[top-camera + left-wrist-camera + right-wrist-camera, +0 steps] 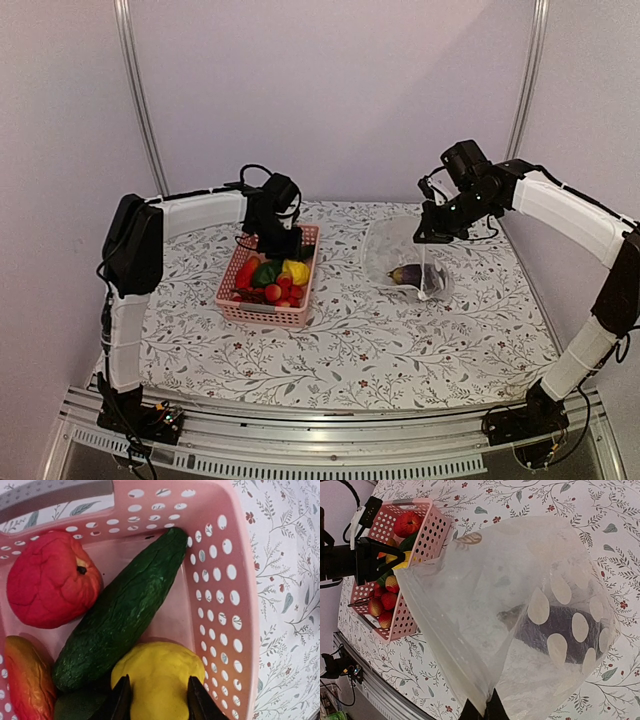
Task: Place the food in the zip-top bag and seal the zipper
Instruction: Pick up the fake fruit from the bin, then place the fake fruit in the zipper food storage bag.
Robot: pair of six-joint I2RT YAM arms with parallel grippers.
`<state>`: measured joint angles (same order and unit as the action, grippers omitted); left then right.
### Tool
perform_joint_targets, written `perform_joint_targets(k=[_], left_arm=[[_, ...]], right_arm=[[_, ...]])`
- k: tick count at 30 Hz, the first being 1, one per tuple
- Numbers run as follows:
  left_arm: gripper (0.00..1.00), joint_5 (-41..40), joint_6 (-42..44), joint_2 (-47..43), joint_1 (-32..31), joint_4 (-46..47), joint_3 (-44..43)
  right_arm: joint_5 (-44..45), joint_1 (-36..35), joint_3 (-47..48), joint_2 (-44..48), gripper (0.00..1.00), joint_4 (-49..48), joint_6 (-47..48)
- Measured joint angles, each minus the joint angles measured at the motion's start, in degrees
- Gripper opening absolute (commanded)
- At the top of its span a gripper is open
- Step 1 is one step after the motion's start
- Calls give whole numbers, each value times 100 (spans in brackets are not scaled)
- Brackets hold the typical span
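Observation:
The clear dotted zip-top bag (392, 248) lies at the right with a dark purple eggplant (560, 630) inside. My right gripper (487, 711) is shut on the bag's mouth edge and holds it lifted; the bag's edge (439, 645) runs down from the fingers. The rest of the food lies in the pink basket (240, 580): a yellow fruit (157, 672), a green cucumber (120, 620), a red apple (47, 580) and a red-orange piece (27, 680). My left gripper (156, 700) is closed low in the basket, its fingers on either side of the yellow fruit.
The pink basket (262, 312) stands left of centre on the flowered tablecloth, with small red fruits (280, 292) at its near end. The bag lies about a hand's width to its right. Metal frame posts stand at the back corners.

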<state>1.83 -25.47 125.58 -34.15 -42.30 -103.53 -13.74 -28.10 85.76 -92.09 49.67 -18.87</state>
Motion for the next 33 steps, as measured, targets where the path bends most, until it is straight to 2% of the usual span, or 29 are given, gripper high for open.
perform_joint_targets(k=[6, 12, 16, 20, 27, 33], left_arm=[[18, -131, -11, -417, 0, -109, -17], [18, -201, -129, -1392, 2, -168, -107], [18, 275, -278, -1989, -24, 184, -11], [18, 1003, -498, -2465, -118, 979, 358], [17, 1996, -614, -2476, -726, 2157, 654], [15, 2194, -614, -1969, -1178, 2446, 407]], right_arm=[[68, 0, 0, 0, 0, 46, 7], [94, 0, 13, 0, 0, 131, 39], [81, 0, 72, -2, 0, 184, 50], [-22, 0, 216, -13, 0, 203, 46], [-275, -2, 398, -94, 0, 197, -33], [-533, -94, 398, -170, 0, 166, -210]])
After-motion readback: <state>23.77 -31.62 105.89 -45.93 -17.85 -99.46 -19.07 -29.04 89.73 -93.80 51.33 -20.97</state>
